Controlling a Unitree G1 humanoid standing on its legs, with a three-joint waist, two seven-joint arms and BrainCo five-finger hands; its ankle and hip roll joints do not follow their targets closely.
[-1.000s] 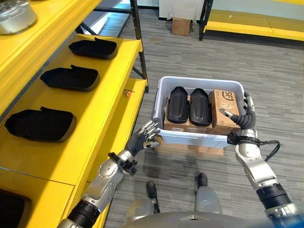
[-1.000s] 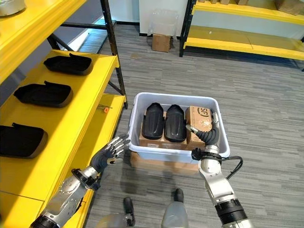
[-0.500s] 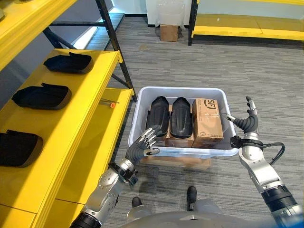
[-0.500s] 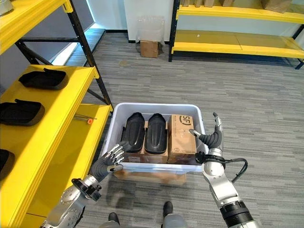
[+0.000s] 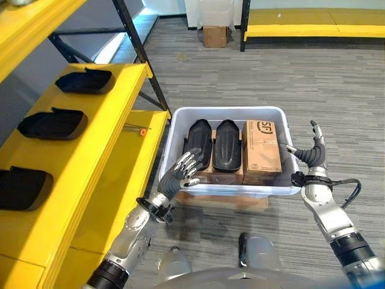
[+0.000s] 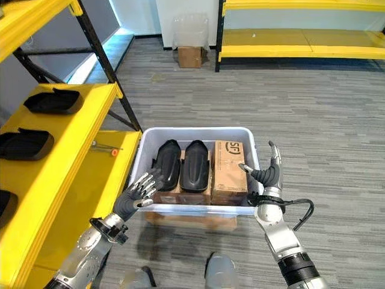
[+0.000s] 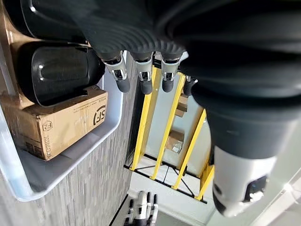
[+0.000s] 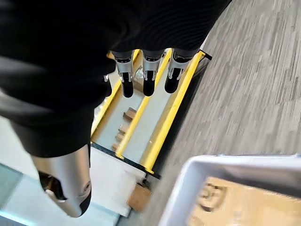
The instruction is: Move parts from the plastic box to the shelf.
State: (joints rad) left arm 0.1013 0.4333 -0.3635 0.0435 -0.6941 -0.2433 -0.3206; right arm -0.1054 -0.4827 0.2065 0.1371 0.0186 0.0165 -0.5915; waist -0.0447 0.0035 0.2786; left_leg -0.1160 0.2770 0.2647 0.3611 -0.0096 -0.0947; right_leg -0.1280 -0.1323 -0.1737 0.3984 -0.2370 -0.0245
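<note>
My left hand's (image 5: 180, 174) fingers (image 5: 191, 160) are spread and relaxed, holding nothing, poised at the near left rim of the white plastic box (image 5: 230, 112) within reach of the two black moulded parts (image 5: 212, 144) lying side by side inside it. My right hand (image 5: 311, 158) hangs open beside the box's right wall, fingers straight, probably to steady it. A brown cardboard carton (image 5: 261, 151) fills the box's right side. On my left, the yellow shelf (image 5: 99, 129) already carries three like parts (image 5: 52, 123).
</note>
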